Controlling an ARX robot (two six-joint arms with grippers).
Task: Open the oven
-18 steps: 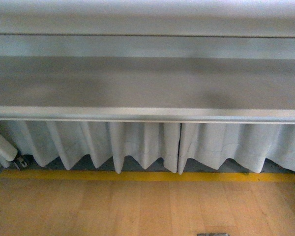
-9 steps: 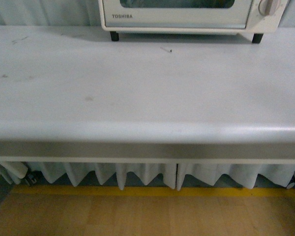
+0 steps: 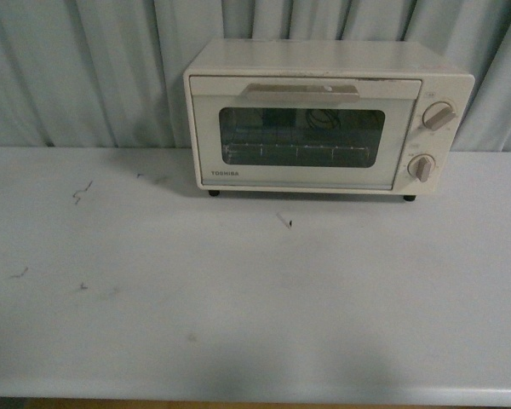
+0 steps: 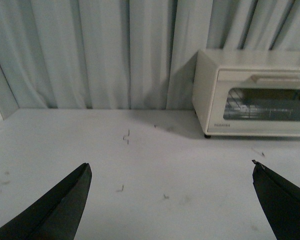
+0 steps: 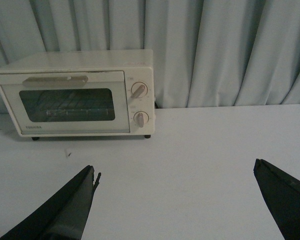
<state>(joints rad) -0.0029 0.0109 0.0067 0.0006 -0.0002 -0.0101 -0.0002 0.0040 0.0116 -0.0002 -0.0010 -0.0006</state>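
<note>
Oven (image 3: pixel 328 115) shut, at back of tabletop (image 3: pixel 238 298), against curtain (image 3: pixel 85 68). Rigid, probably light box, may slide under hard pull; glass door (image 3: pixel 302 136) fragile. Best hold: bar handle (image 3: pixel 301 91) atop door. Left tool (image 4: pixel 170 163), right tool (image 5: pixel 174 164) spread wide, empty, well short of oven. Against half second earlier: front view now takes in whole oven, not just lower edge.

Matt cream oven (image 3: pixel 328 119) with a glossy glass door (image 3: pixel 302 136) (pleated cloth curtain (image 3: pixel 85 77) behind) on a smooth matt table (image 3: pixel 238 298).

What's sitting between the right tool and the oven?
In the right wrist view, only bare table lies between the right tool and the oven, plus one tiny dark speck.
</note>
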